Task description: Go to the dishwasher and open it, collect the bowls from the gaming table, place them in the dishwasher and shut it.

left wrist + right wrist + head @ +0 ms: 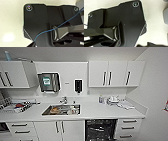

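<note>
One open dishwasher [101, 130] faces me in the head view, its dark rack showing under the white surface [105, 112], right of the sink [61, 109], drawers [128, 128] to its right. Both wrist views give pale floor; jaws' state I cannot tell.

A white counter [92, 112] carries a dish rack [17, 107] at far left and bottles and cloths [116, 101] at right.
</note>
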